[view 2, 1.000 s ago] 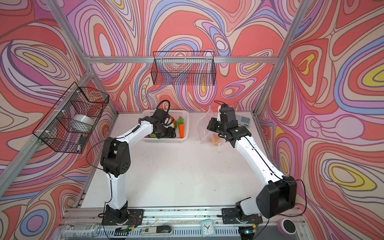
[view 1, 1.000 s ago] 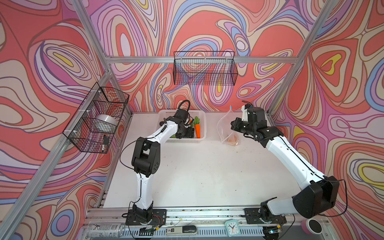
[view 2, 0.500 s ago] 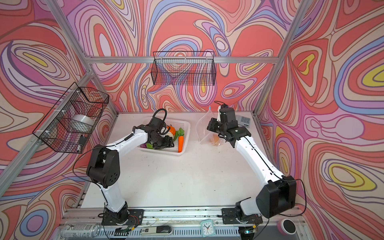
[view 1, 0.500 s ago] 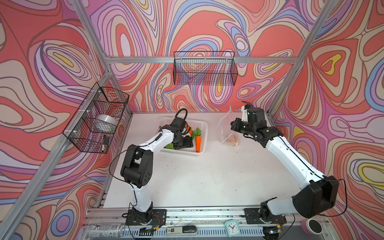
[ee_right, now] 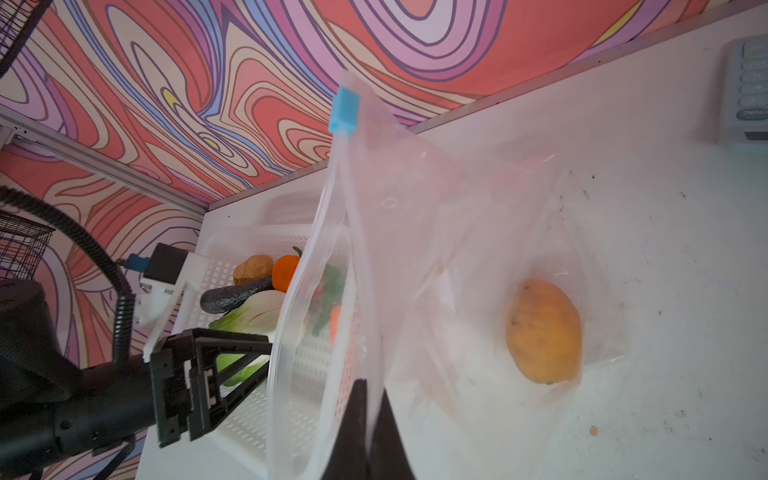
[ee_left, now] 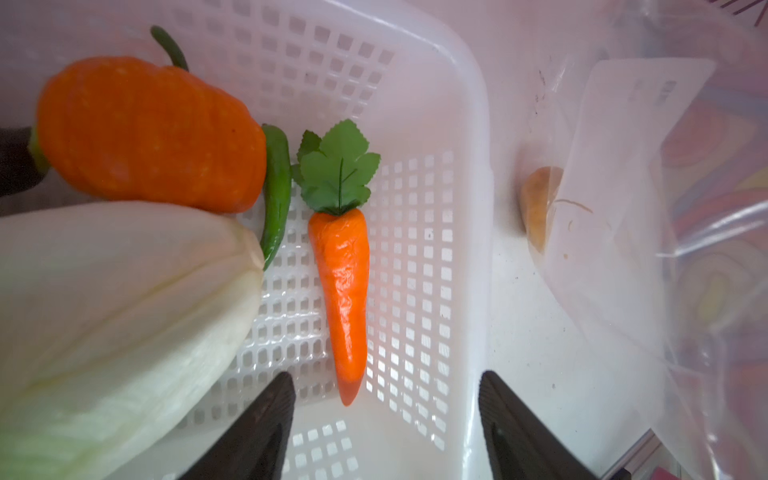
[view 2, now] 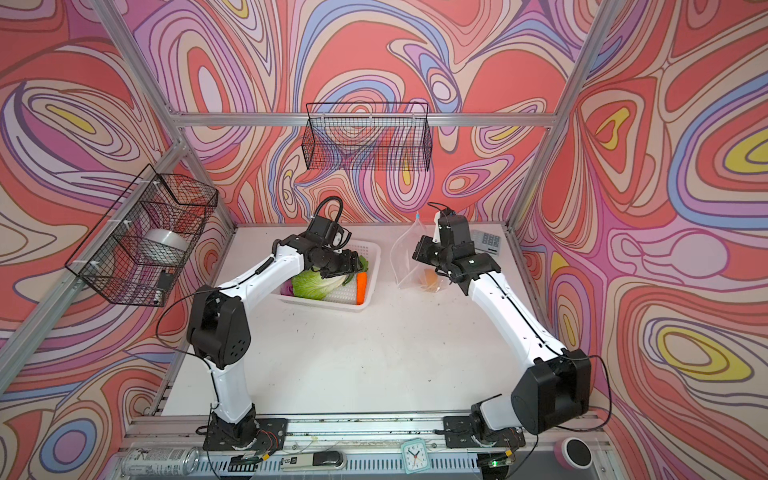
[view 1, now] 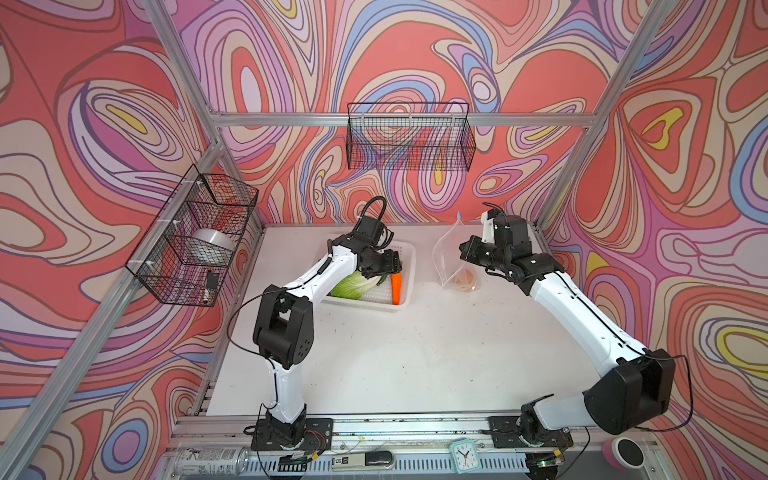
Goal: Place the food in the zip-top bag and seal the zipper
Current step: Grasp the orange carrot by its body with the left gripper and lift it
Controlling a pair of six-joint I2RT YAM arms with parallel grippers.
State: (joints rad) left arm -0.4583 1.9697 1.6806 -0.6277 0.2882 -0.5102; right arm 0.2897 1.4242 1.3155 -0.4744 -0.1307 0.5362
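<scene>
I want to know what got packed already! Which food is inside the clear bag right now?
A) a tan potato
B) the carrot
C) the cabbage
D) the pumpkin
A: a tan potato lies inside the clear bag, while the carrot, pumpkin and cabbage are all in the white basket.

Both top views: high at cell front, angled down toward back wall (view 1: 407,62); whole tabletop (view 1: 395,353) in frame; near-identical pair, slight sideways offset.
Left wrist: close, looking down past left end effector (ee_left: 384,376) at frame bottom into basket (ee_left: 473,174); zip-top bag (ee_left: 623,257) at right.
Right wrist: close, looking past right end effector (ee_right: 370,388) at bottom centre, through zip-top bag; basket left of centre.
All views share basket, zip-top bag.
</scene>
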